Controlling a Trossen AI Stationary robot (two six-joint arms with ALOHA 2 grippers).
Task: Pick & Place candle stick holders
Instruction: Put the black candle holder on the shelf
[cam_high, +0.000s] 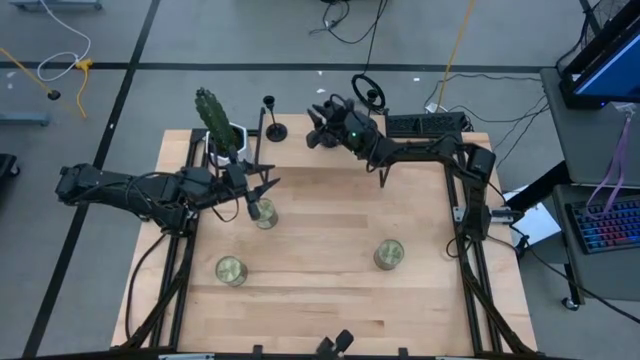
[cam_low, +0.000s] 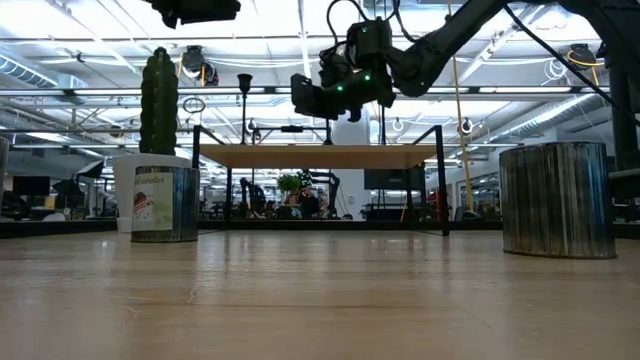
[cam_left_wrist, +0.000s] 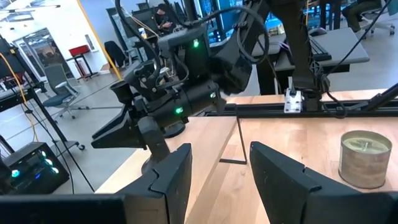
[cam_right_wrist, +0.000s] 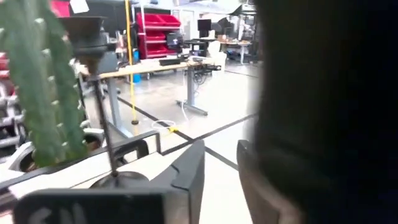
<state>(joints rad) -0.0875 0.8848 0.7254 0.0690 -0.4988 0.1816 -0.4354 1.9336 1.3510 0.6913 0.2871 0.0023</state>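
Two dark fingers (cam_left_wrist: 283, 180) of the left hand (cam_high: 262, 185) are filling the bottom of its wrist view, standing apart with nothing between them. From above, this hand is hanging over the tabletop (cam_high: 320, 200), just beside a round tin (cam_high: 265, 213). Two more tins (cam_high: 231, 270) (cam_high: 389, 254) are sitting nearer the front; all three look filled to the top with something pale.

A white pot (cam_high: 232, 135) is holding a green cactus (cam_high: 214, 115) at the back left edge. One black candle stick holder (cam_high: 273, 118) is standing upright just beside the pot. A second holder is partly showing.

Reaching in from the right, the right hand (cam_high: 322, 122) is hanging in the air near the holder, not touching it. Its wrist view is showing its fingers (cam_right_wrist: 186, 171) apart, with the holder and cactus close ahead. Low down, a tin is hiding part of the pot
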